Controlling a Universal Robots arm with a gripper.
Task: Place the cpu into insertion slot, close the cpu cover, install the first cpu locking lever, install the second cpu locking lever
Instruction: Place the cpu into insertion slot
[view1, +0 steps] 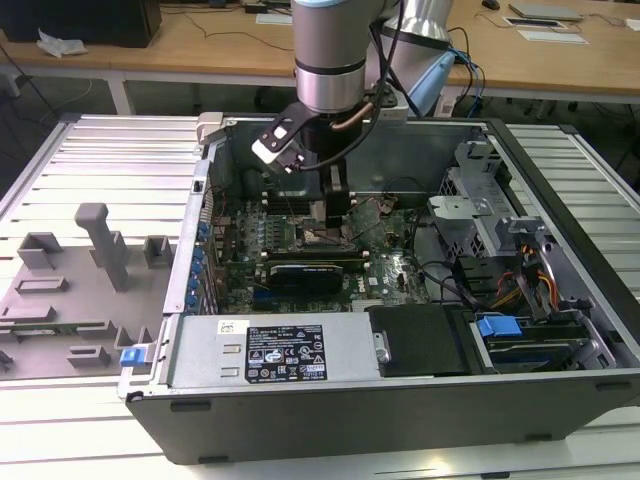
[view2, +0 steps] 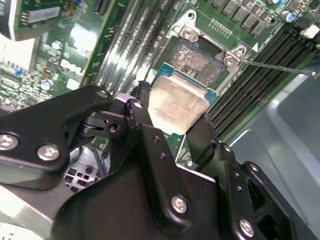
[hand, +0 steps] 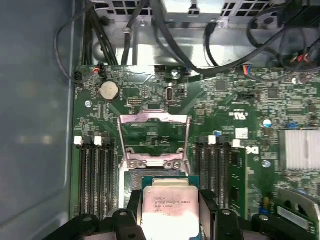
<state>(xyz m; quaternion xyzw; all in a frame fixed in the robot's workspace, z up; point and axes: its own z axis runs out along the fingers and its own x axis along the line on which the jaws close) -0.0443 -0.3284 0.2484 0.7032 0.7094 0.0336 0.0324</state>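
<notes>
The cpu (view2: 177, 102), a small square chip with a pale metal top on a green edge, sits between my gripper's (view2: 172, 120) black fingers (view2: 142, 110). The gripper is shut on it by two opposite sides. In the first wrist view the cpu (hand: 167, 207) hangs over the near part of the insertion slot (hand: 150, 173); whether it touches I cannot tell. The slot's shiny contact field (view2: 197, 57) shows beyond the chip. The cpu cover (hand: 154, 119), a silver frame with a window, is swung open past the slot. A thin wire lever (view2: 280, 67) sticks out sideways. In the exterior view my gripper (view1: 338, 215) reaches down to the motherboard.
Long black RAM slots (hand: 95, 175) flank the socket on both sides (hand: 215, 172). The open computer case (view1: 560, 390) has walls all around, with a drive cage (view1: 475, 215) and cables at the exterior view's right. A grey fixture plate (view1: 70, 290) lies outside the case at the exterior view's left.
</notes>
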